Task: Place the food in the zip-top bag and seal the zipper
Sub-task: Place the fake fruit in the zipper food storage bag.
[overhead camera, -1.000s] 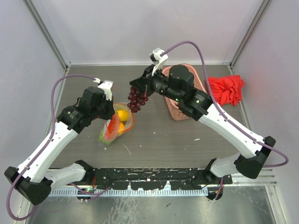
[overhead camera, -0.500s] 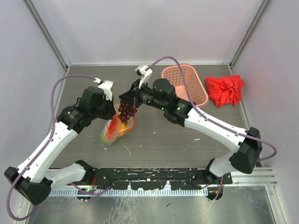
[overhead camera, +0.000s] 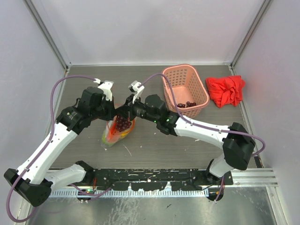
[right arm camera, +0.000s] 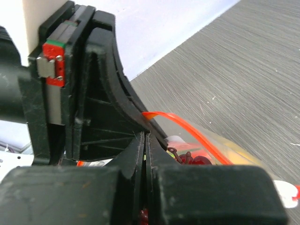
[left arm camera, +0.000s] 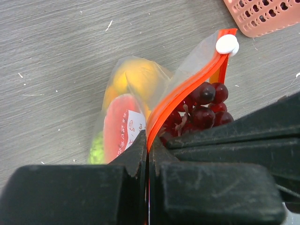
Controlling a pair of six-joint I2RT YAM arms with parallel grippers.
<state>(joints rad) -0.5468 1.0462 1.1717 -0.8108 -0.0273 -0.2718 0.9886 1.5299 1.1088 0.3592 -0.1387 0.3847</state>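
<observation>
Orange-red zipper (left arm camera: 180,95) slants from bottom centre to upper right, pinched in my left gripper (left arm camera: 148,150); right gripper (right arm camera: 145,140), fingers closed, holds one grape bunch (left arm camera: 206,102) in one bag (left arm camera: 194,58).

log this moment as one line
left gripper shut on zipper | right gripper shut on grape bunch at zip-top bag mouth | zipper open

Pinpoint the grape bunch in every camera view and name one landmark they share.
Top external: grape bunch left of centre, at the zip-top bag's mouth.
Left wrist: right of centre, just behind the zipper.
Right wrist: low centre, only a few grapes showing under the zipper.
Shared landmark: the orange-red zipper, next to the grapes in both wrist views.
</observation>
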